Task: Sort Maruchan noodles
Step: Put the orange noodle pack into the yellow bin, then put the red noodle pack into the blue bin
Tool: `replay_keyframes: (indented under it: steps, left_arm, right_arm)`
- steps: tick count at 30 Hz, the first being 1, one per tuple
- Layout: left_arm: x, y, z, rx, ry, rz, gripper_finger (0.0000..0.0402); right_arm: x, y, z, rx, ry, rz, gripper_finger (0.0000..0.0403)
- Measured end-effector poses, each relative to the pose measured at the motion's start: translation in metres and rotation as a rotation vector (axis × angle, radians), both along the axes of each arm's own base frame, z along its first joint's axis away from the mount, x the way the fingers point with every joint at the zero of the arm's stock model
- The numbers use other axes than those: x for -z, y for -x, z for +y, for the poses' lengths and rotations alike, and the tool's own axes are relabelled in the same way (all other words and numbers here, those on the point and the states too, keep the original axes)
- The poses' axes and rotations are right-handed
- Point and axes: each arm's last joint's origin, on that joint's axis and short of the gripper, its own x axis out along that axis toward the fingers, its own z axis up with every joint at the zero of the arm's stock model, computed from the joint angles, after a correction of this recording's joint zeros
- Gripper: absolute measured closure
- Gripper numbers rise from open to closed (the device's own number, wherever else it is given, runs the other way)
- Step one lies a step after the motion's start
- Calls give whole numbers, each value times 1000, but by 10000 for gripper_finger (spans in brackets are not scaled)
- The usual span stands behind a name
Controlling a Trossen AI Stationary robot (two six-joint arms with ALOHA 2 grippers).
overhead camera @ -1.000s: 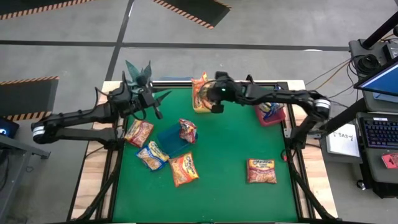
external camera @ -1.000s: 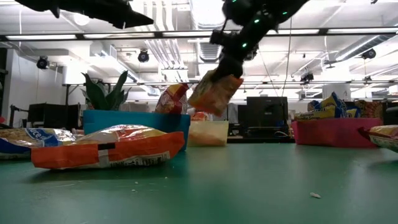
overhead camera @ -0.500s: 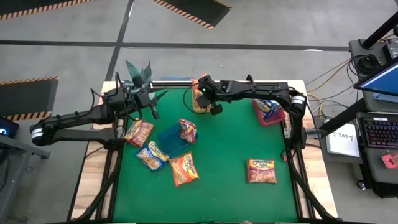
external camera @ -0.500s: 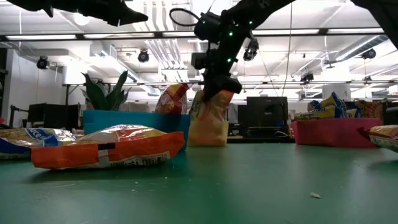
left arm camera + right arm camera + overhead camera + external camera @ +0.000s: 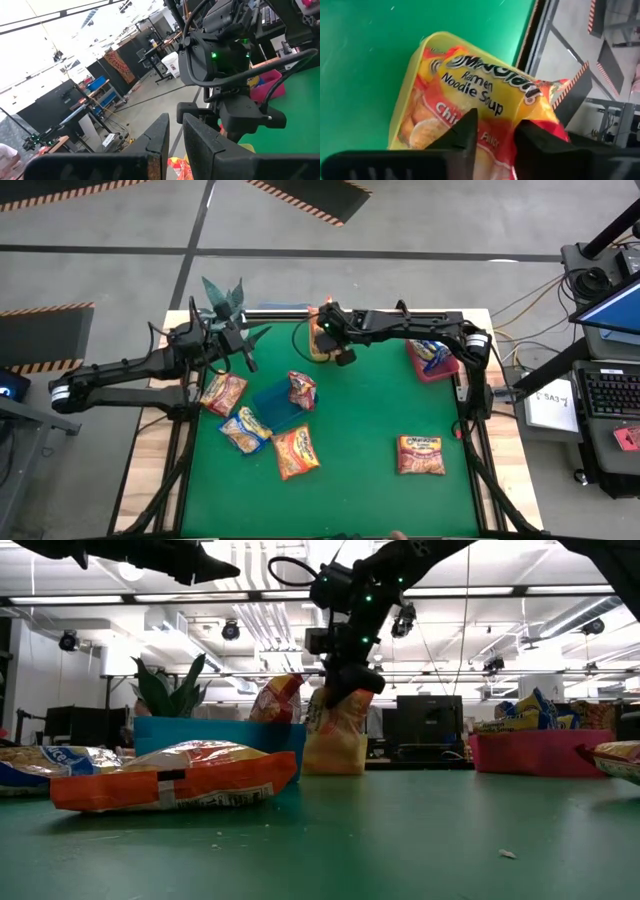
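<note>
Right gripper (image 5: 322, 338) at upper centre of frame, fingers slightly parted around an orange noodle packet (image 5: 470, 120) standing in the yellow bin (image 5: 407, 102), left gripper (image 5: 243, 352) at upper left, nearly clenched, holding nothing.

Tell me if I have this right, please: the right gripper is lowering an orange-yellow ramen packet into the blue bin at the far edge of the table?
Not quite. The bin under the right gripper is yellow, not blue, as the right wrist view shows. The orange-yellow ramen packet stands in it at the far edge of the table.
</note>
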Motion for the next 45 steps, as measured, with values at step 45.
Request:
replay_keyframes:
  steps: [45]
  left_arm:
    - [0, 0, 0, 0, -5, 7, 363]
  right_arm:
    - [-14, -13, -18, 208, -218, -229, 306]
